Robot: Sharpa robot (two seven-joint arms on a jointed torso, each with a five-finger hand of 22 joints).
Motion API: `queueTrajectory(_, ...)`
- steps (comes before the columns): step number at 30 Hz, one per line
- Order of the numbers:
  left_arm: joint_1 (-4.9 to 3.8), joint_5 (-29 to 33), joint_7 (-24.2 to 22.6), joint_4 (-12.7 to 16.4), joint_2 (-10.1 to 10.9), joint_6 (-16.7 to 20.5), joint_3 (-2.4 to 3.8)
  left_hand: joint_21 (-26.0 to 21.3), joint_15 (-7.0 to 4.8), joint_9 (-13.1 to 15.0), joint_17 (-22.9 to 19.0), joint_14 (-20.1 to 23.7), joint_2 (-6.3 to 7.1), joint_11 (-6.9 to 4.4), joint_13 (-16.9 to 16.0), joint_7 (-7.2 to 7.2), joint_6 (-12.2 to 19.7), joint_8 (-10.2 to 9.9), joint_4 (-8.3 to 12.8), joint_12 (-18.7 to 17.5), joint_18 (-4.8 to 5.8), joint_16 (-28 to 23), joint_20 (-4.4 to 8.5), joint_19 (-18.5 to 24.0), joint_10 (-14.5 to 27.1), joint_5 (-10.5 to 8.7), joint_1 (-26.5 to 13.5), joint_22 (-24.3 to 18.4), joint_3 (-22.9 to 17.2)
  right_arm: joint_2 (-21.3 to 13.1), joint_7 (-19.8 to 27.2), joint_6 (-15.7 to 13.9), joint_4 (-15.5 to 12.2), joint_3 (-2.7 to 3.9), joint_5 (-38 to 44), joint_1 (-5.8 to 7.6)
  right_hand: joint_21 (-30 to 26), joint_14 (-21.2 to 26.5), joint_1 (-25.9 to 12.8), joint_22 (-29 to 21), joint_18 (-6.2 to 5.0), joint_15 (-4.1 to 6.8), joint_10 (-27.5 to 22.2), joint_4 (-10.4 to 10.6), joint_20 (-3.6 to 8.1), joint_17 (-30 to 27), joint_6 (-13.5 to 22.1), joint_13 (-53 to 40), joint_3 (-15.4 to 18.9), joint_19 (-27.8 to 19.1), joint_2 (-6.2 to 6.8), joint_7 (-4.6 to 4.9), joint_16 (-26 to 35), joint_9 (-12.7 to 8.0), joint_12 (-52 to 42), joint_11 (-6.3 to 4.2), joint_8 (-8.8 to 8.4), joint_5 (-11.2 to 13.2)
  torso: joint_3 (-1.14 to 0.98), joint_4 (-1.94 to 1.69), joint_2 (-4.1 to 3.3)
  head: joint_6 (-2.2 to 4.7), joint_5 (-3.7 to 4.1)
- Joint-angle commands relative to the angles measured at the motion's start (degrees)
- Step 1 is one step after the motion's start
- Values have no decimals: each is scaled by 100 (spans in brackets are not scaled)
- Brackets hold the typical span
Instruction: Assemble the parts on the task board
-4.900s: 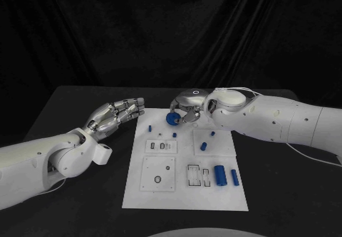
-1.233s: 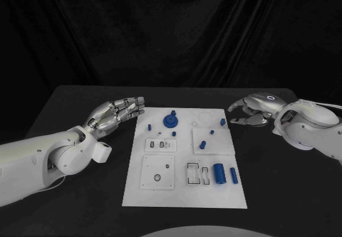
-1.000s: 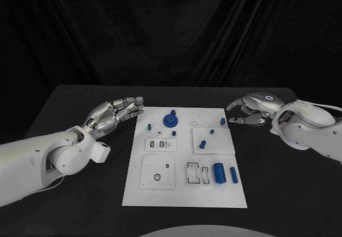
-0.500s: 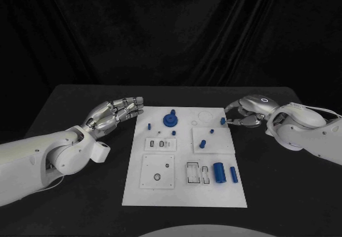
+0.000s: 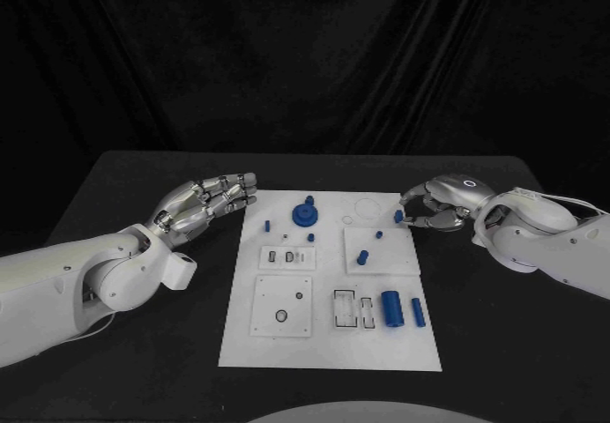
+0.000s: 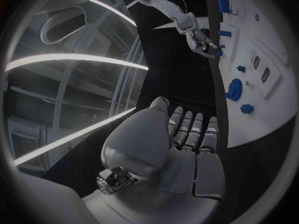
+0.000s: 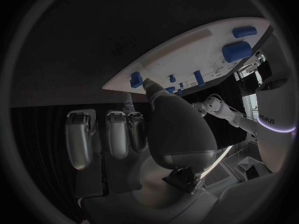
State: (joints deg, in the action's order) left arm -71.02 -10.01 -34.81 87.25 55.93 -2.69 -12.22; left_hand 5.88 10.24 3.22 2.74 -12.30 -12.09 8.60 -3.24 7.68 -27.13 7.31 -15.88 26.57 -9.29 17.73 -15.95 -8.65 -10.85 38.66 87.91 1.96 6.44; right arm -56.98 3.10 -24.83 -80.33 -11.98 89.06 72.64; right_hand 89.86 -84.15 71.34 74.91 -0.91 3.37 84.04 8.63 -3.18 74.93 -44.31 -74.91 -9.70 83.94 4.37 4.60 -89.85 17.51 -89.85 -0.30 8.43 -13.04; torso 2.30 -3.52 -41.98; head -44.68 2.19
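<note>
Black table (image 5: 152,370), black drapes behind. White rectangular task board (image 5: 331,352) lies mid-table, small blue plastic parts on it. Right hand (image 5: 430,204) hovers at board's far right edge, fingers apart, holding nothing, beside a short blue peg (image 5: 397,215): likely next pickup, needing a pinch. Left hand (image 5: 204,208) idles, spread, empty.

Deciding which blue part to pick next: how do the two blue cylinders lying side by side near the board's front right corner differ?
The left blue cylinder is clearly thicker; the right blue cylinder is slim. The thick one lies nearer the rectangular slots, the slim one nearer the task board's right edge. Both are blue, lie flat, roughly parallel and apart, and neither hand touches them.
</note>
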Motion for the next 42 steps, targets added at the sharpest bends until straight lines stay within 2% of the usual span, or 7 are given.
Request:
queueTrajectory(1, 11, -35, -39, -2, -7, -115, 3, -20, 20, 6, 2, 23, 11, 27, -8, 19, -13, 39, 8, 19, -74, -4, -44, 5, -6, 25, 55, 2, -31, 23, -87, 19, 32, 4, -8, -14, 14, -585, 14, 1509, 91, -14, 596, 30, -1, 1507, 10, -1509, 7, 606, 34, 39, -15, 10, -15, 29, 24, 53, 1, 1, -1, -6, 14)
queueTrajectory(6, 11, -35, -30, -8, -15, -131, 3, -20, 20, 6, 2, 23, 11, 27, -8, 19, -13, 39, 8, 19, -74, -4, -44, 5, -6, 25, 55, 2, -31, 78, -113, 57, 85, 4, -8, -28, 14, -585, 19, 1509, 91, -16, 596, 33, -2, 1507, 11, -1509, 8, 606, 31, 43, -15, 12, -15, 32, 28, 58, 0, 0, 0, 2, 9)
queueTrajectory(18, 13, -35, 8, -10, -12, -168, 3, -21, 21, 5, 2, 24, 13, 30, -7, 22, -7, 37, 10, 15, -74, -4, -44, 6, -5, 26, 58, 2, -39, 205, -92, 68, 217, 5, -8, -86, 14, -585, 154, 1509, 91, -36, 596, 27, -24, 1507, -21, -1509, -4, 606, -5, 62, -15, 65, -15, 53, 146, -321, 0, 4, 0, -11, -7)
queueTrajectory(28, 15, -35, 28, -16, -15, -186, 3, -21, 21, 5, 2, 24, 13, 30, -7, 22, -7, 37, 10, 15, -74, -4, -44, 6, -5, 26, 58, 2, -39, 269, -62, 54, 291, 5, -8, -108, 14, -585, 245, 1509, 91, -29, 596, -7, -19, 1507, -119, -1509, -30, 606, -24, 51, -15, 201, -15, 44, 434, -766, 1, -1, -2, -25, 0)
queueTrajectory(42, 17, -35, 47, -19, -17, -205, 3, -23, 24, 5, 2, 24, 16, 38, -7, 26, -5, 37, 14, 20, -73, -4, -45, 8, -8, 27, 63, 1, -52, 351, -32, 34, 382, 5, -8, -130, 14, -585, 286, 1509, 91, -23, 596, -30, -15, 1507, -177, -1509, -61, 606, -67, 42, -15, 272, -15, 37, 578, -838, -2, 5, -2, -38, -11)
